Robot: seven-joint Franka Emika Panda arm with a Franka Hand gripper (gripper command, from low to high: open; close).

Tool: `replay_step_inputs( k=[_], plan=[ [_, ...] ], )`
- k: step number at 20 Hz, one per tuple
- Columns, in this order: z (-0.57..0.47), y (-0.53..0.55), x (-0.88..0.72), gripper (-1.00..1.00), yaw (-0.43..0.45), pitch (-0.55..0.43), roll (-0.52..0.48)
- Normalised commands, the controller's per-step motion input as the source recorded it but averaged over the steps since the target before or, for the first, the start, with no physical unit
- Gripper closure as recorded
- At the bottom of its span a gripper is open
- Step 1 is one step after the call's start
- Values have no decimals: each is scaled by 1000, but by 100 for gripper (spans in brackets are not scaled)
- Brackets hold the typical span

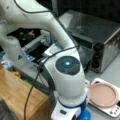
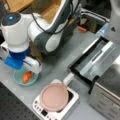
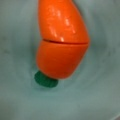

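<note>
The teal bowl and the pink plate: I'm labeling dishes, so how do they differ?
The teal bowl is deep and holds a toy carrot; the pink plate is shallow and holds nothing. The bowl sits on the grey table under the gripper; the plate rests on a white scale. Both are round.

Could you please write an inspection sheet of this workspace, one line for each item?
Surface: grey table; a wooden top lies at a front view's left.
Job's things: orange toy carrot with a green stem end, lying in the pale teal bowl.
Clutter: pink round plate resting on a white kitchen scale.
Grippers: gripper low over the bowl, right above the carrot; its fingers do not show in the wrist view.
Cables: black cable hanging along the arm.
Surroundings: metal toaster oven with its door open flat toward the table.
</note>
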Motion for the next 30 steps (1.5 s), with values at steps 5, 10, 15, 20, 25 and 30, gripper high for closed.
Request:
replay_step_inputs(
  k=[5, 10, 15, 20, 25, 30],
  plan=[
    [-117, -14, 93, -100, -57, -40, 152],
    [-91, 11, 152, -100, -164, 73, 145],
    [11, 7, 204, -100, -176, 45, 152],
    [18, -64, 224, -100, -175, 48, 189],
    [-19, -93, 282, -100, -185, 44, 209],
    [-48, -89, 331, -100, -166, 41, 190]
  ],
)
